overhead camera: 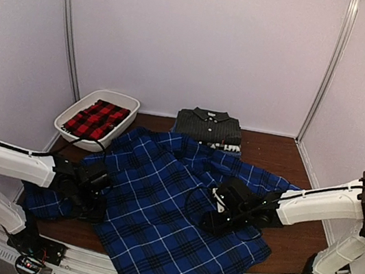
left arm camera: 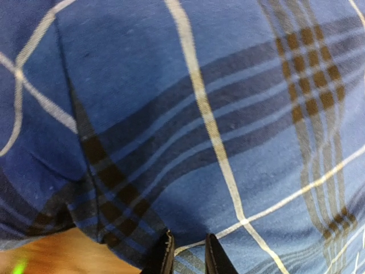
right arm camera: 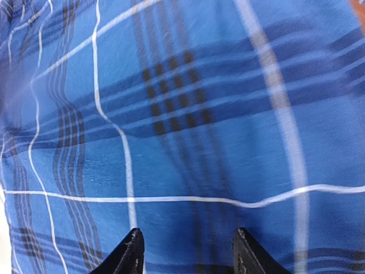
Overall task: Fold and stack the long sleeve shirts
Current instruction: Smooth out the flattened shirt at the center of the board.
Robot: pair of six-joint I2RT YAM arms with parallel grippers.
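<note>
Blue plaid shirt [overhead camera: 164, 210]: lies spread open across the middle of the bench [overhead camera: 283, 160], covering most of it. Its near hem runs past the bench's front edge and the view from above cuts off its lowest corner. One sleeve trails to the left under the left arm, only partly visible. The collar cannot be made out among the folds at the far side.

Left tool [left arm camera: 188, 255]: rests at the shirt's left border, where bare wood shows just beside the cloth. Its fingers [left arm camera: 165, 257] stand close together with a narrow gap, and only their tips enter the wrist view. Plaid shows in that gap. I cannot tell whether any fabric is pinched.

Right tool [right arm camera: 188, 251]: sits over the shirt's right half with its fingers spread wide apart. Nothing is held between them. Flat cloth fills the whole wrist view, slightly blurred towards the right.

Charcoal striped shirt [overhead camera: 208, 126]: folded, collar up, at the far edge of the bench, just beyond the blue shirt. A patterned strip [overhead camera: 226, 146] shows at its near edge, too small to identify.

Red-and-black plaid shirt [overhead camera: 97, 119]: lies inside the white tub [overhead camera: 127, 100] at the far left. The tub's near corner touches or is overlapped by the blue shirt.
</note>
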